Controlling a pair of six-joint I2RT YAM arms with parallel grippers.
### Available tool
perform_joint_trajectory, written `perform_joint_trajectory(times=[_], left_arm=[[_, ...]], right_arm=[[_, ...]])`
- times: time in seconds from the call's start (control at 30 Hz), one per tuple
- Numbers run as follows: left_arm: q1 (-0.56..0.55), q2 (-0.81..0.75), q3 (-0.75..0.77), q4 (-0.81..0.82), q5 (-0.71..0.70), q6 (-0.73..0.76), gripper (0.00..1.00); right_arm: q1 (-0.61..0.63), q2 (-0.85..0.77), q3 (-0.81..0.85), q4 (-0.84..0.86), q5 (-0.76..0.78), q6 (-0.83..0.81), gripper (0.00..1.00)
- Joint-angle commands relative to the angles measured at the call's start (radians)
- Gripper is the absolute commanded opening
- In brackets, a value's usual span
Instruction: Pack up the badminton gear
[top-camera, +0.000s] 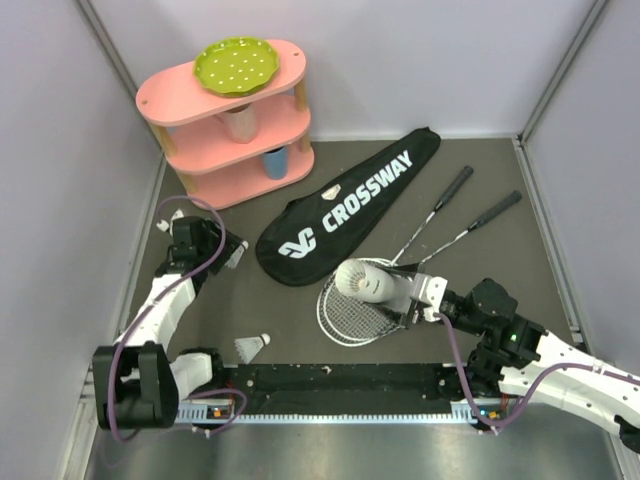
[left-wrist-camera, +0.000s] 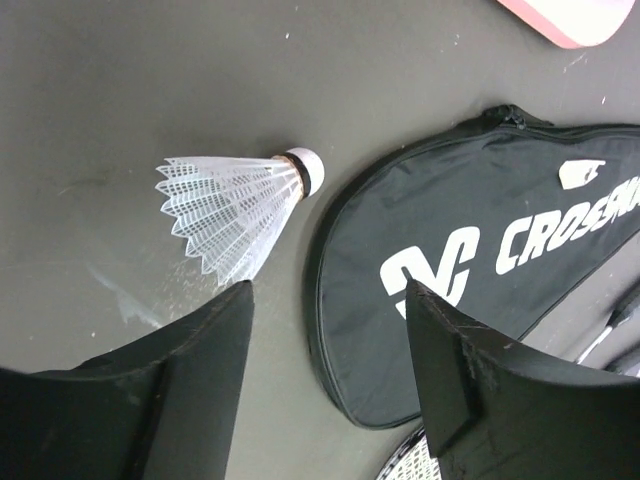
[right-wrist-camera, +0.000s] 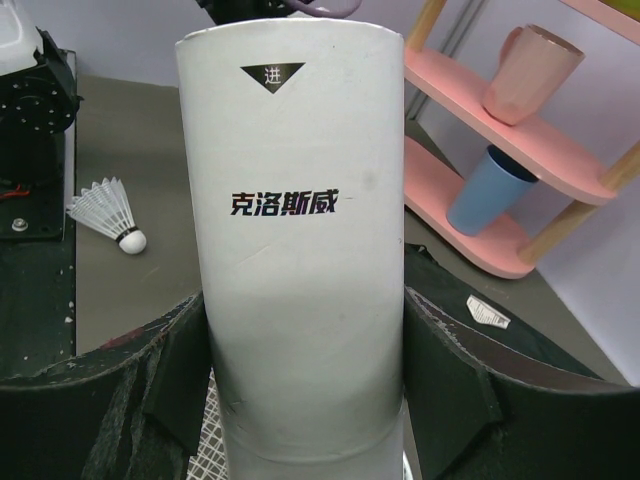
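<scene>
Top external view: the bag (top-camera: 345, 205) is laid flat just right of the left gripper (left-wrist-camera: 328, 292) and beyond the right gripper (top-camera: 428, 297); whether it is unzipped cannot be told. The rackets (top-camera: 345, 315) are crossed beneath the right gripper's load, handles pointed away. The tube (right-wrist-camera: 300, 250) is clamped by the right gripper near one end and held out ahead of it over the racket heads. Held so far from its middle, it could be tipped or twisted in the pads, and the strings could be caught if it is lowered. The left gripper is spread and empty, with a shuttlecock (left-wrist-camera: 235, 205) lying just ahead of its fingertips. Its feathers could be crushed if closed on, or it could be pushed against the bag. A second shuttlecock (top-camera: 252, 345) lies nearer the bases and could be overlooked.
</scene>
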Motion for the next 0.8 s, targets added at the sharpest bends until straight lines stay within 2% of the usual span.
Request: perform_joint_trajectory(times=[0.0,0.23,0.37,0.67,0.7,0.77], left_arm=[[0.03,0.061,-0.02,0.138,0.056,-0.057,0.64],[0.03,0.03,-0.104,0.193,-0.006,-0.106,0.65],[0.036,0.078,-0.109,0.246,0.002,-0.109,0.65],[0.048,0.202,-0.054,0.307,-0.021,-0.056,0.41],[0.05,0.213,-0.043,0.291,-0.008,-0.048,0.29],[0.051,0.222,0.002,0.259,0.064,-0.01,0.18]], right_arm=[[0.01,-0.013,0.008,0.04,-0.002,0.01,0.18],[0.01,-0.033,0.005,0.027,0.003,0.008,0.18],[0.01,-0.024,0.005,0.03,-0.002,0.011,0.18],[0.009,-0.022,0.013,0.024,-0.005,0.027,0.18],[0.01,-0.022,0.013,0.024,-0.005,0.027,0.18],[0.009,-0.021,0.013,0.023,-0.003,0.027,0.18]])
